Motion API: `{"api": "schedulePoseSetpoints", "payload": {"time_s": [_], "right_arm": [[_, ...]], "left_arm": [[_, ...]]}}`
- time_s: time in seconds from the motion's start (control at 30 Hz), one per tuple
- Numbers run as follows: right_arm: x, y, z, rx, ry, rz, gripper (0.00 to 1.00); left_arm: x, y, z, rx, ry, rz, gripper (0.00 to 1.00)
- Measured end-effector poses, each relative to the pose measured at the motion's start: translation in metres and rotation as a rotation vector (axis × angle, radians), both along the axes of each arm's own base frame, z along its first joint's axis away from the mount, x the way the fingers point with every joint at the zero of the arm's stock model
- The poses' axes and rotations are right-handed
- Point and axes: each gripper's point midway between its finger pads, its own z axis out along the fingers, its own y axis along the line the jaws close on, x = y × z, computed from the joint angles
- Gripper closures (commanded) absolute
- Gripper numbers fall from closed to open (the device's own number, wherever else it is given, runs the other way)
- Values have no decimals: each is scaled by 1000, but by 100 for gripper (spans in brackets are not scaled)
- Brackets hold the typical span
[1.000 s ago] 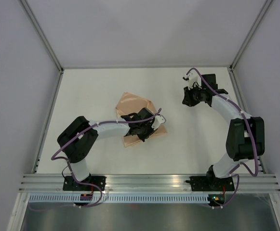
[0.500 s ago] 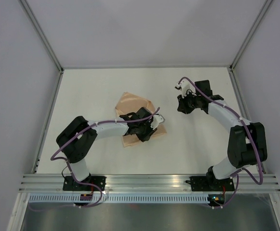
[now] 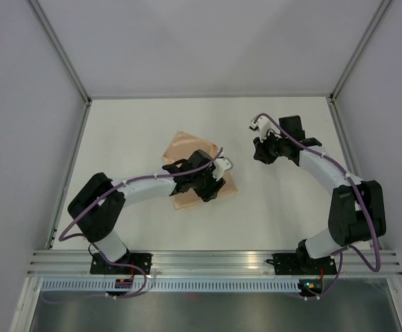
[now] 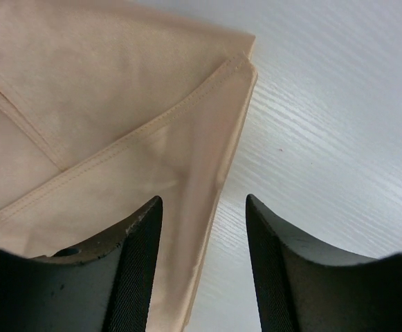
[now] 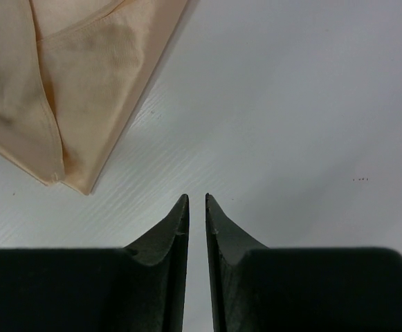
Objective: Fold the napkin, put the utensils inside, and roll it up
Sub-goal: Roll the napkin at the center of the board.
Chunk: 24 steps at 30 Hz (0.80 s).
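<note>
The napkin (image 3: 184,148) is a light orange-tan cloth lying folded in layers on the white table, left of centre. My left gripper (image 3: 211,189) hovers low over its right edge and is open. In the left wrist view the hemmed napkin (image 4: 117,104) edge runs between the spread fingers of the left gripper (image 4: 204,200), which grip nothing. My right gripper (image 3: 259,153) hangs to the right of the cloth, apart from it. Seen from its wrist, the right gripper (image 5: 197,198) has only a narrow slit between its fingers and is empty, with a napkin (image 5: 83,83) corner at upper left. The utensils are out of view.
The white table (image 3: 138,124) is bounded by a metal frame and pale walls on the left, back and right. Both arm bases sit on the rail at the near edge.
My left gripper has opened from shut and let go of the napkin's edge, which now lies flat. The right gripper has moved a little toward the cloth.
</note>
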Motion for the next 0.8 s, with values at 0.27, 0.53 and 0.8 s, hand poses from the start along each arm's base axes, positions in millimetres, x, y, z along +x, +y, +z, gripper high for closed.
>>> {"api": "schedulePoseSetpoints", "payload": {"time_s": [0.27, 0.53, 0.8], "right_arm": [[-20, 13, 10, -14, -70, 107, 75], [-98, 94, -3, -92, -211, 478, 61], [-147, 120, -53, -241, -380, 727, 52]], "left_arm": [[39, 18, 35, -110, -71, 173, 38], [93, 93, 77, -205, -143, 585, 36], [106, 145, 98, -290, -145, 835, 36]]}}
